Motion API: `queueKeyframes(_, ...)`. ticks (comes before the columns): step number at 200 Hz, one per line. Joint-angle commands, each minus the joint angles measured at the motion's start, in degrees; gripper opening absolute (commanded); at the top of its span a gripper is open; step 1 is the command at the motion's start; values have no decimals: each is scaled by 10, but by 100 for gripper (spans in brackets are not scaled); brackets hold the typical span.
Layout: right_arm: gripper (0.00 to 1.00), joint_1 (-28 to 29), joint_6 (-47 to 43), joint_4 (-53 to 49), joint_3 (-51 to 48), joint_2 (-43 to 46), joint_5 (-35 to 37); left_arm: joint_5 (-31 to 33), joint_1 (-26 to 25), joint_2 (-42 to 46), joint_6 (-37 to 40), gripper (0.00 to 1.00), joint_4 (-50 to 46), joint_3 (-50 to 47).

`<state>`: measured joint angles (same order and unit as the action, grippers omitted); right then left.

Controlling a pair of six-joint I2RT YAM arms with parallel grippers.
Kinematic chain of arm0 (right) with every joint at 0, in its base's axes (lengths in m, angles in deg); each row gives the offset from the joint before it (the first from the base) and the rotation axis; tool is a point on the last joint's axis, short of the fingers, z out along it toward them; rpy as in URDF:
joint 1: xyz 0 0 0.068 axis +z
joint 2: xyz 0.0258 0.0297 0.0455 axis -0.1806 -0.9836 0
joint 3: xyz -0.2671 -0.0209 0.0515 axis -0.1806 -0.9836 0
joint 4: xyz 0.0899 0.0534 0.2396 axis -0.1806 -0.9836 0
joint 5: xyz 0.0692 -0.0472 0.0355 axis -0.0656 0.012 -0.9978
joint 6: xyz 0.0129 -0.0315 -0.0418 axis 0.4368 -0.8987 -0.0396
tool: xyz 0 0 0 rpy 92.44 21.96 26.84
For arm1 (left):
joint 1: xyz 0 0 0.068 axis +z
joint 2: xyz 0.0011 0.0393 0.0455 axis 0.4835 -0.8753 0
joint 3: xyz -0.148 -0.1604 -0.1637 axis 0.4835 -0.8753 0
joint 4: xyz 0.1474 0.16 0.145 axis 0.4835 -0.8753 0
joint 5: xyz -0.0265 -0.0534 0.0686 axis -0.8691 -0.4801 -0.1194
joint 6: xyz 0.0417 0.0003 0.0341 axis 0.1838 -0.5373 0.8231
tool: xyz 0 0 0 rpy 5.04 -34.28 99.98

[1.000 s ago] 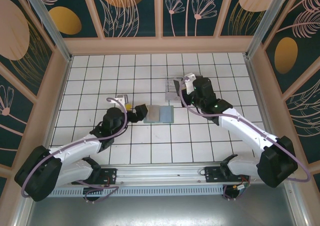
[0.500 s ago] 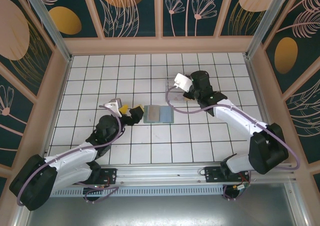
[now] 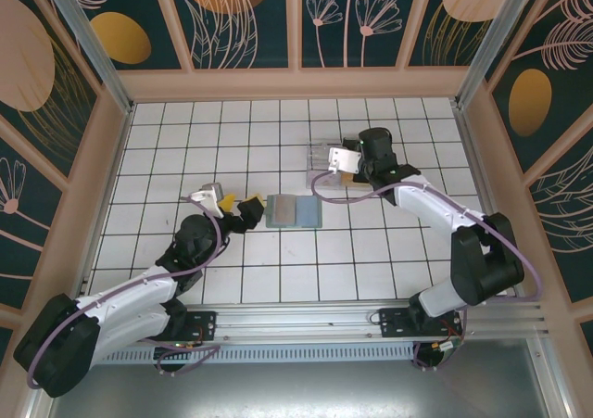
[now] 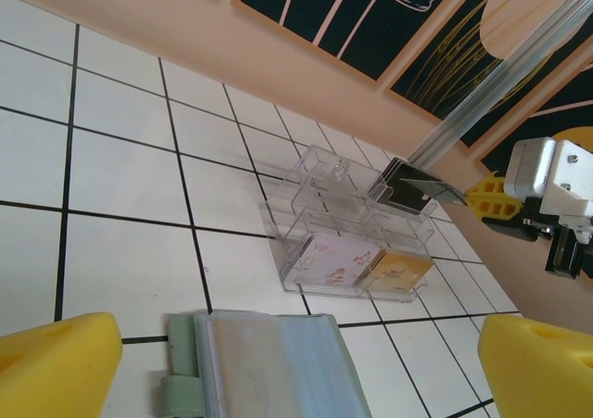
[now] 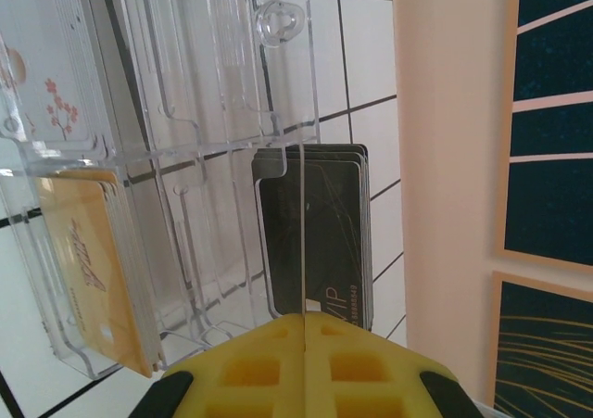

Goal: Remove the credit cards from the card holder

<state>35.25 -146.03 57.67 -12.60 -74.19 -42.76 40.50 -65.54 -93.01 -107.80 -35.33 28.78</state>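
— Where is the card holder (image 3: 294, 211)?
— Lying open and flat on the tiled worktop (image 3: 176, 140), about the middle. The left claw (image 3: 246, 205) sits just beside its left edge, well above the tiles. Its yellow fingers (image 4: 56, 358) are spread wide, nothing between them.
— And the right claw (image 3: 349, 177)?
— At the clear tray (image 3: 320, 149), behind the holder and to the right. It is pressed together, pinching the edge of a dark card (image 5: 315, 233) that stands partly inside the tray.
— Anything else in the tray?
— An orange card (image 4: 400, 272) and a pale flowered card (image 4: 324, 256), side by side.
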Motion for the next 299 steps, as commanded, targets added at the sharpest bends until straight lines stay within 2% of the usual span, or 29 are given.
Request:
queueKeyframes(1,0,-11,-18,-4,23,-13,-11,-5,5,4,9,99,-3,8)
queueKeyframes(100,0,-22,-16,-6,57,-67,-10,7,5,-3,10,99,-23,17)
queueKeyframes(219,0,-36,-16,5,42,-43,-8,-4,5,-14,5,99,-23,20)
queueKeyframes(299,0,-39,-11,12,55,-77,-2,-7,5,-19,6,99,-27,25)
